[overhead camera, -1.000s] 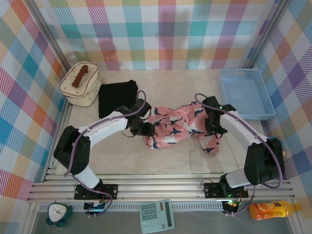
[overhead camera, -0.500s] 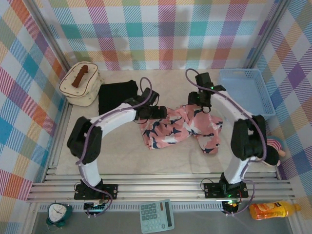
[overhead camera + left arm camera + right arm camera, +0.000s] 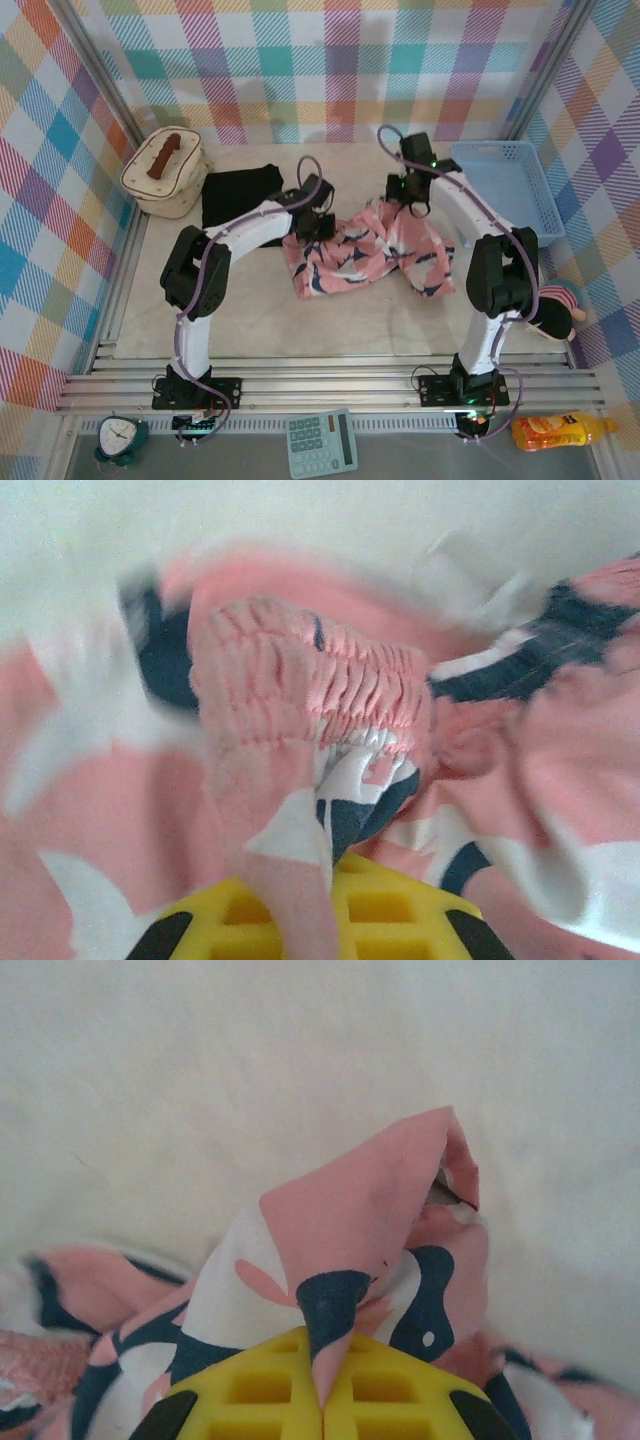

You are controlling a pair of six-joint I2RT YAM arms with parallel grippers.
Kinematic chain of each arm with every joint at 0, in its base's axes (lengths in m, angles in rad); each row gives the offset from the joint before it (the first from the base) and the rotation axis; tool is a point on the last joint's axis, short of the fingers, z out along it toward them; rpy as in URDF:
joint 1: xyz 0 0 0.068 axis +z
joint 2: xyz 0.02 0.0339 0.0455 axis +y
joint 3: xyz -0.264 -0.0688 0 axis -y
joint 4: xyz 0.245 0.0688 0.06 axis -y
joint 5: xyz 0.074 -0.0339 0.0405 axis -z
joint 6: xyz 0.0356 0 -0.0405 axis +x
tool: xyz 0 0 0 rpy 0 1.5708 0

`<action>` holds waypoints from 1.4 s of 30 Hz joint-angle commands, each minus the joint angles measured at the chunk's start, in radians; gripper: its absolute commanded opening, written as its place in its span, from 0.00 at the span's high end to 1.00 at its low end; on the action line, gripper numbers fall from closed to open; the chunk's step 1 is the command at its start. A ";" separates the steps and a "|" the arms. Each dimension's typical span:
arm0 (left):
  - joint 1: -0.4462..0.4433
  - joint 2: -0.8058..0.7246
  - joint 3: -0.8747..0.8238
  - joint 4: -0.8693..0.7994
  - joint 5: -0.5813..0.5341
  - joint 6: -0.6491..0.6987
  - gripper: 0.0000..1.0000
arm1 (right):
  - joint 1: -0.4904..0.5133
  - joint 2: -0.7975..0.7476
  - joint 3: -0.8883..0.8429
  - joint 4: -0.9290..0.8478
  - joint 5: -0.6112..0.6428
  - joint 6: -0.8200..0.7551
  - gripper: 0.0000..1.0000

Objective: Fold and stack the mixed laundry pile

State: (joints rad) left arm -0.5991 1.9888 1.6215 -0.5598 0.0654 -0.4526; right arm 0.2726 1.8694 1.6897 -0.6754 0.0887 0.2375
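Black shirt [image 3: 240, 195] lies at rear left of table [image 3: 250, 315], near left gripper [image 3: 322, 222]. Left gripper clamped on gathered left edge of pink garment [image 3: 365, 255], fold pinched between yellow pads [image 3: 400, 925]. Garment sags mid-table between grippers. Right gripper [image 3: 408, 195] closed on its right rear corner.

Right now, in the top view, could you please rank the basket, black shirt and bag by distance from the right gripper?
From the right gripper, shut on the pink garment:
1. The basket, just to its right.
2. The black shirt, left, past the pink garment.
3. The bag, far left.
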 commanded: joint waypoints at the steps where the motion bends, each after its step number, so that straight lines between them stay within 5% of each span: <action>1: 0.103 -0.034 0.242 -0.067 -0.063 0.091 0.97 | -0.032 0.032 0.261 -0.043 -0.009 -0.060 1.00; 4: 0.181 -0.036 0.407 -0.097 -0.072 0.110 0.91 | -0.059 -0.005 0.398 -0.030 -0.007 -0.069 1.00; 8: 0.234 -0.099 0.458 -0.055 -0.081 0.155 0.85 | -0.097 -0.161 0.334 0.091 -0.039 -0.093 1.00; 11: 0.242 -0.161 0.368 -0.006 -0.121 0.192 0.83 | -0.101 -0.332 0.127 0.200 -0.076 -0.128 1.00; 17: 0.245 -0.286 -0.084 0.148 -0.104 0.116 0.74 | -0.101 -0.664 -0.492 0.280 -0.153 -0.033 1.00; 18: 0.245 -0.308 -0.164 0.180 -0.058 0.097 0.59 | -0.101 -0.699 -0.582 0.283 -0.193 -0.017 0.90; 20: 0.235 -0.361 -0.351 0.235 0.019 0.034 0.23 | -0.101 -0.750 -0.769 0.255 -0.229 0.027 0.50; 21: 0.231 -0.382 -0.421 0.248 0.033 0.005 0.15 | -0.101 -0.764 -0.818 0.224 -0.222 0.038 0.38; 23: 0.222 -0.437 -0.540 0.246 0.047 -0.043 0.06 | -0.101 -0.807 -0.881 0.172 -0.172 0.055 0.33; 30: 0.215 -0.532 -0.567 0.209 0.011 -0.073 0.03 | -0.102 -0.778 -0.808 0.245 -0.164 0.051 0.31; 34: 0.188 -0.467 -0.506 0.221 -0.010 -0.095 0.03 | -0.084 -0.629 -0.737 0.235 -0.248 0.130 0.35; 42: 0.108 -0.259 -0.438 0.169 -0.033 -0.181 0.04 | 0.092 -0.466 -0.763 0.205 -0.126 0.188 0.34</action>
State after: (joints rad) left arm -0.4557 1.6886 1.1843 -0.3462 0.0349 -0.5735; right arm 0.3271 1.3823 0.9398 -0.4374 -0.0834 0.3904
